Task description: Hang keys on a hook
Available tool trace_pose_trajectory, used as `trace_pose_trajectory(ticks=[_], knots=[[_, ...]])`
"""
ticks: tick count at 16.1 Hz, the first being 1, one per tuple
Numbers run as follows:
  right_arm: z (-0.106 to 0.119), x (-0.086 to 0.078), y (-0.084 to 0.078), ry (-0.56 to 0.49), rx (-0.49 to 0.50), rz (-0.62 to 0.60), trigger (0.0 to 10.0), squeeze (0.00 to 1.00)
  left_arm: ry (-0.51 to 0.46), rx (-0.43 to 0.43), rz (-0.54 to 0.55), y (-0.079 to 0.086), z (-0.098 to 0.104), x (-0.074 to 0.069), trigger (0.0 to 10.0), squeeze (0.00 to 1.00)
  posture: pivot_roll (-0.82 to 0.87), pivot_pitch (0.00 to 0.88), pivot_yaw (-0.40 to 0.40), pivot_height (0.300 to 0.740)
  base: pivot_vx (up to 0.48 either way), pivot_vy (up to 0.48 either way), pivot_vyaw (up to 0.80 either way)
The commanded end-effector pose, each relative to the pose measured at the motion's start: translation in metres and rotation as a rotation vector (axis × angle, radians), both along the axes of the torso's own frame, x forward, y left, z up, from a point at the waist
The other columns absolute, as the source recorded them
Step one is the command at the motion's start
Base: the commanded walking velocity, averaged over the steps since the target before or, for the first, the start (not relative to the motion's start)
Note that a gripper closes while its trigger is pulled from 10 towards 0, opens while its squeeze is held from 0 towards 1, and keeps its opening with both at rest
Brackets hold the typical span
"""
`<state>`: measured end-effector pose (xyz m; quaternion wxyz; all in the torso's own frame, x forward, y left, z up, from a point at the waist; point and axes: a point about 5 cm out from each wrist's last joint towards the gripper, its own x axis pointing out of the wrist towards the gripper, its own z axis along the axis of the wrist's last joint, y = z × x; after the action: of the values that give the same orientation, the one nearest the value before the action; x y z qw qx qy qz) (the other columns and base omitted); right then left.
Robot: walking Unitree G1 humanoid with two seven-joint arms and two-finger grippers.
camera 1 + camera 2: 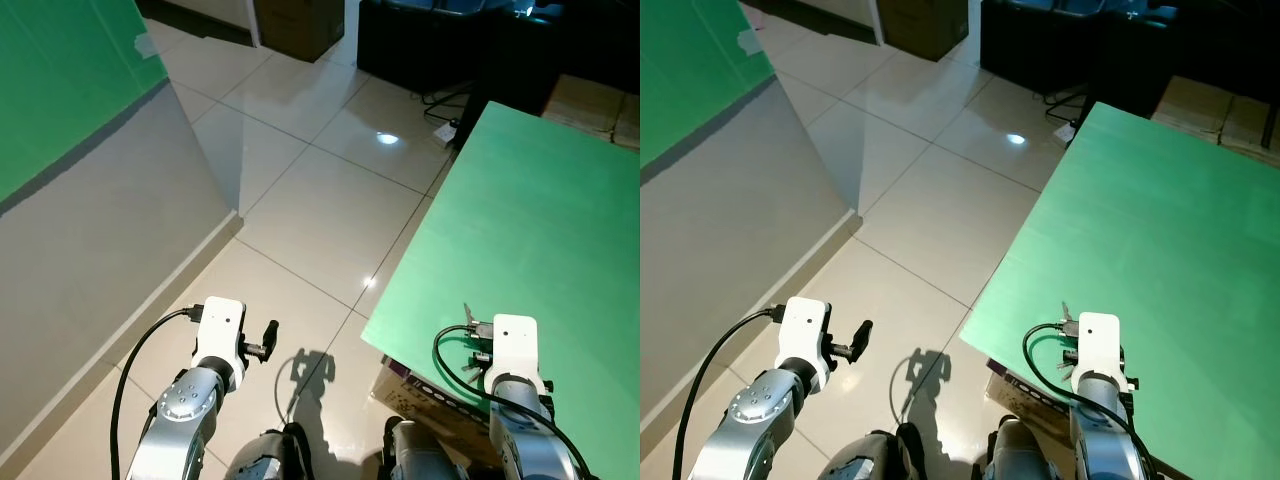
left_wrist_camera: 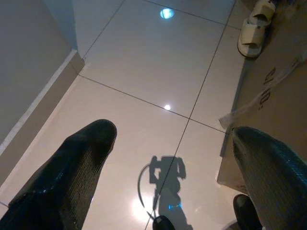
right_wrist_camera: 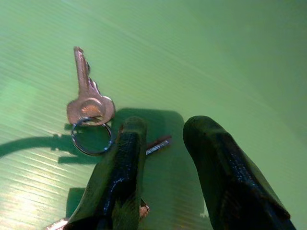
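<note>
— So, where are the keys [image 3: 89,103] lying?
— On the green table [image 1: 540,230], just in front of the right gripper [image 3: 163,139]. Its jaws are standing narrowly apart, holding nothing; one finger [image 3: 125,158] is covering part of a key.
— And the left gripper [image 2: 168,158]?
— It is hanging over the tiled floor [image 1: 320,200], jaws wide open, gripping nothing.

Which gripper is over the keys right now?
The right gripper, open above the green table, with the keys beside its fingertips. The left gripper hangs open over bare floor tiles.
</note>
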<state>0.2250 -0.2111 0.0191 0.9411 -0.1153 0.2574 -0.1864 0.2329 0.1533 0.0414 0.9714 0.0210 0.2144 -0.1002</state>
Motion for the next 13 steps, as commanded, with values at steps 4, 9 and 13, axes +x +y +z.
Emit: trace_pose_trajectory(ticks=[4,9,13], knots=[[-0.004,0.0,-0.002,-0.008,-0.03,0.019,10.0,0.0,0.008,0.014,0.008,0.003,-0.001,-0.003,10.0,0.0,-0.19,0.202,0.098,0.74,0.0,0.0,0.0],[-0.008,-0.001,-0.001,-0.007,-0.034,0.03,10.0,0.0,0.006,0.014,0.009,0.003,-0.001,-0.003,10.0,0.0,-0.18,0.205,0.097,0.74,0.0,0.0,0.0],[-0.013,0.0,0.002,-0.011,-0.031,0.058,10.0,0.0,0.005,0.015,0.008,0.003,0.0,-0.004,10.0,0.0,-0.18,0.208,0.099,0.74,0.0,0.0,0.0]])
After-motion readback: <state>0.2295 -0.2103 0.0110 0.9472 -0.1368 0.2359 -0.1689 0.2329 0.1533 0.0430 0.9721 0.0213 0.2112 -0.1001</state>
